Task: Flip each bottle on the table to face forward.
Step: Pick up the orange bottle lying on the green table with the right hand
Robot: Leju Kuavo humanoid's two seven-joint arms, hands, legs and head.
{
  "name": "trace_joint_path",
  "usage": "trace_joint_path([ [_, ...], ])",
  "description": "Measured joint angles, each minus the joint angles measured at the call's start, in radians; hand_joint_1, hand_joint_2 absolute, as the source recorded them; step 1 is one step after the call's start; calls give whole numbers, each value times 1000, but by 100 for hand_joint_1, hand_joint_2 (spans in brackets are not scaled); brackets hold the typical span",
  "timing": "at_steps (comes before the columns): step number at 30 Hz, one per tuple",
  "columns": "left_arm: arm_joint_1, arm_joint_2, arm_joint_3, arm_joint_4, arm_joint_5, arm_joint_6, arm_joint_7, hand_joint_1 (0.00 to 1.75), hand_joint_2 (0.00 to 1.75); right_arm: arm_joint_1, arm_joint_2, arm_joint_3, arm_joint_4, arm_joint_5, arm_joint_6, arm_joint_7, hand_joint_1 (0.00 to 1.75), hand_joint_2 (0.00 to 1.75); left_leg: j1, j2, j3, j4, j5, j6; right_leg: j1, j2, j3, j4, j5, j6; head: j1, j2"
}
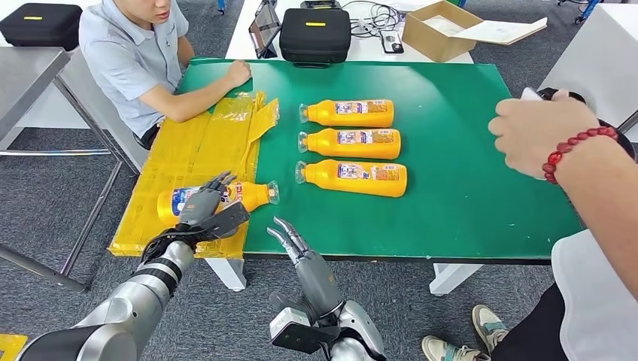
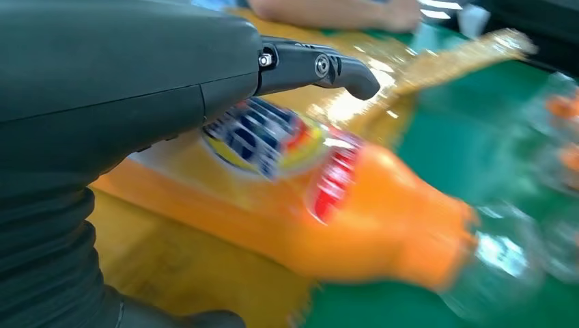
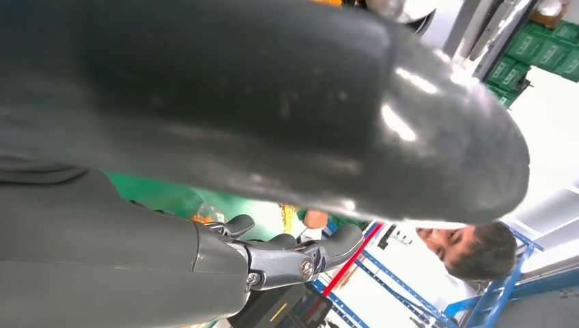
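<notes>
Three orange bottles lie in a row on the green table, caps to the left and labels up. A fourth orange bottle lies on a yellow plastic sheet at the table's front left, with its cap to the right and a blue label showing. My left hand hovers over this bottle's body with its fingers straight and spread, and the thumb on the near side. The bottle is blurred in the left wrist view. My right hand is at the table's front edge, fingers extended, holding nothing.
A person sits at the far left with a forearm on the table. Another person's hand with a red bead bracelet reaches in over the right edge. A black case and a cardboard box stand on the white table behind.
</notes>
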Motion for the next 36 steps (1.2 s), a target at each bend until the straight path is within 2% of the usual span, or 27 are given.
trace_joint_path([
  [7, 7, -8, -39, -28, 126, -59, -41, 0, 175, 0, 1, -3, 8, 8, 1, -8, 0, 0, 0, 1, 1, 0, 0, 0, 1, 0, 0, 0, 0, 0, 0, 0],
  [10, 23, -9, -70, -53, 202, -65, -60, 0, 175, 0, 1, -8, 10, 10, 1, -13, 0, 0, 0, 1, 0, 0, 0, 0, 1, 0, -1, 0, 0, 0, 0, 0],
  [15, 40, -10, -99, -81, 233, -61, -72, 0, 175, 1, 1, -16, 12, 12, 1, -16, 0, 0, 0, 1, -1, 0, 0, 0, 1, 0, -2, 0, 0, 0, 0, 0],
  [19, 83, -19, -102, -141, 389, -4, -163, 0, 175, 4, 1, -19, 12, 16, -3, -16, 0, 0, 0, 2, -2, 0, 0, 0, 0, 1, -4, 0, 0, 0, 0, 0],
  [21, 130, -35, -108, -232, 562, 38, -226, 0, 175, 8, 1, -20, 12, 22, -9, -16, 0, 87, 0, 3, -3, 0, 0, 0, 0, 1, -5, 0, 0, 0, 0, 0],
  [23, 184, -49, -127, -356, 746, 60, -254, 0, 175, 12, 1, -21, 12, 29, -23, -17, 0, 175, 0, 3, -5, 0, 0, 0, 0, 2, -6, 0, 0, 0, 0, 0],
  [27, 273, -56, -177, -591, 993, 42, -223, 0, 175, 18, -2, -22, 5, 31, -64, -19, 0, 175, 0, 3, -8, 0, 0, 0, 0, 2, -9, 0, 0, 0, 0, 0],
  [36, 391, -54, -243, -857, 1111, -9, -199, 0, 175, 33, -16, -26, -17, 26, -103, -19, 0, 175, 0, 4, -8, 0, 0, 0, 1, 2, -10, 0, 0, 0, 0, 0],
])
